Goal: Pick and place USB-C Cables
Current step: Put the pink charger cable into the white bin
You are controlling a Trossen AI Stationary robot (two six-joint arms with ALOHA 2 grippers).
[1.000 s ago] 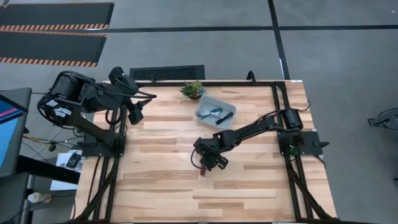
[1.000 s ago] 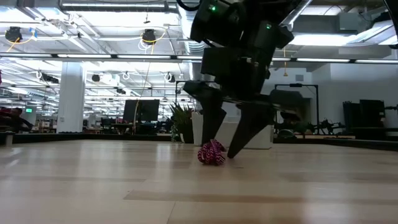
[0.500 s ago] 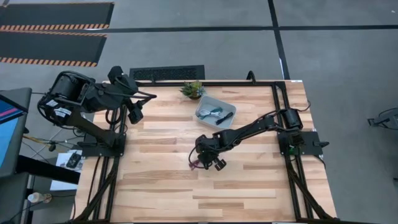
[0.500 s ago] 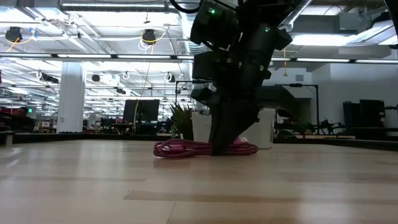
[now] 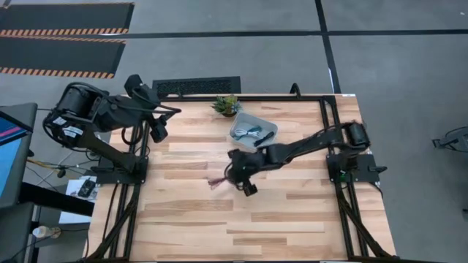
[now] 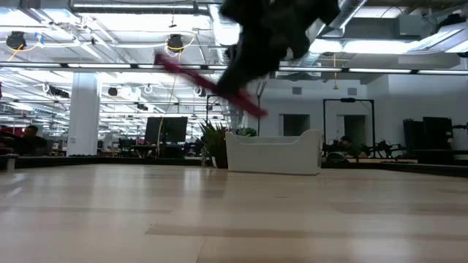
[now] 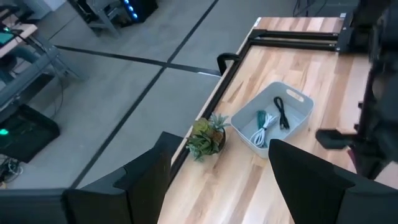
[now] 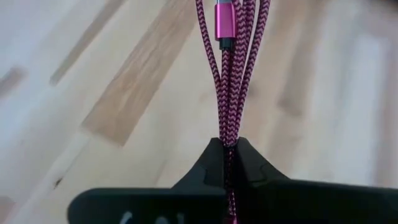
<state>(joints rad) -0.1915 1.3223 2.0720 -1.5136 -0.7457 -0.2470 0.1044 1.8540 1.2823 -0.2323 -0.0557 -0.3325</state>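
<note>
A maroon-red braided USB-C cable (image 8: 231, 81) hangs in my right gripper (image 8: 229, 149), which is shut on it above the middle of the table (image 5: 183, 219). In the high view the cable (image 5: 218, 183) sticks out from the gripper (image 5: 231, 177) toward the table's left. The low view shows cable (image 6: 208, 84) and gripper well above the wood. A white tray (image 5: 245, 118) at the far middle holds teal (image 7: 267, 118), white (image 7: 256, 134) and black (image 7: 281, 112) cables. My left gripper (image 7: 217, 180) waits open at the far left (image 5: 157, 126). My right gripper pinches several strands of the maroon-red cable (image 8: 229, 134) between its two fingertips. The strands run straight on past the fingers, with a metal plug (image 8: 224, 28) among them. The cable is lifted clear of the table, slanting in the low view.
A small green potted plant (image 5: 226, 104) stands at the far edge beside the tray (image 7: 239, 121). The tray's white wall (image 6: 274, 153) shows behind the lifted cable in the low view. Bare wood lies toward the near edge.
My right gripper has shut on the maroon-red cable, which first lay bundled between its open fingers and then stretched out along the table. The gripper has since risen and gone a little toward the far edge, lifting the cable clear.
</note>
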